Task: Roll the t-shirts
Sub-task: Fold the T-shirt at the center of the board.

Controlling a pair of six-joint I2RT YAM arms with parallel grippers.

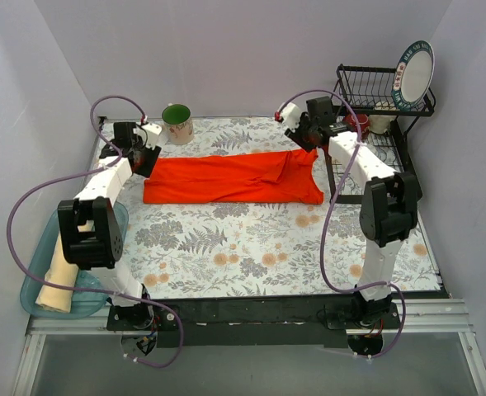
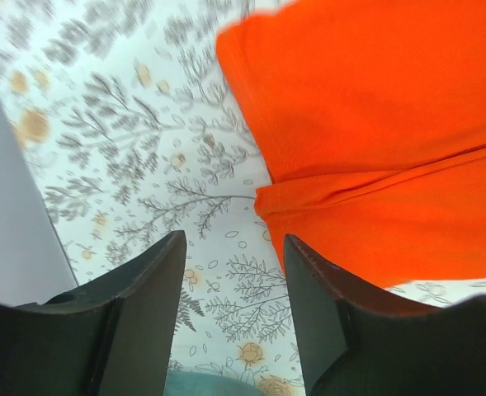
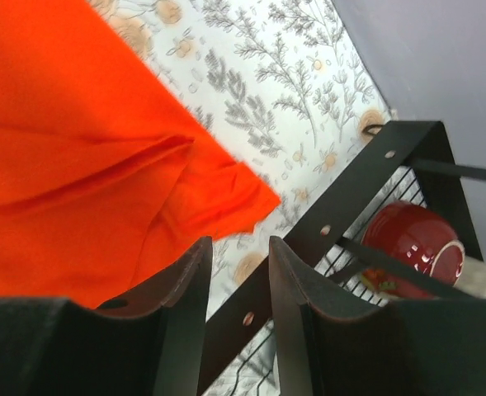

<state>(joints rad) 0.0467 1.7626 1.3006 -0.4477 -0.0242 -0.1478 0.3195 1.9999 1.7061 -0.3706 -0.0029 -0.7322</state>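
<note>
The orange-red t-shirt (image 1: pixel 234 177) lies flat on the floral cloth as a long band folded lengthwise, its sleeve end to the right. My left gripper (image 1: pixel 148 155) hovers just off the shirt's left end; in the left wrist view the left gripper (image 2: pixel 234 239) is open over bare cloth, with the shirt (image 2: pixel 375 124) just past the right fingertip. My right gripper (image 1: pixel 306 136) is above the shirt's far right corner. Seen from the right wrist, it (image 3: pixel 239 241) is open and empty beside the shirt (image 3: pixel 77 165). The cream t-shirt (image 1: pixel 58 276) lies rolled in a basin.
A teal basin (image 1: pixel 30 290) sits at the table's left front edge. A green mug (image 1: pixel 177 122) stands behind the shirt's left end. A black dish rack (image 1: pixel 383 99) with a plate (image 1: pixel 414 74) and a red cup (image 3: pixel 412 243) stands close to the right gripper.
</note>
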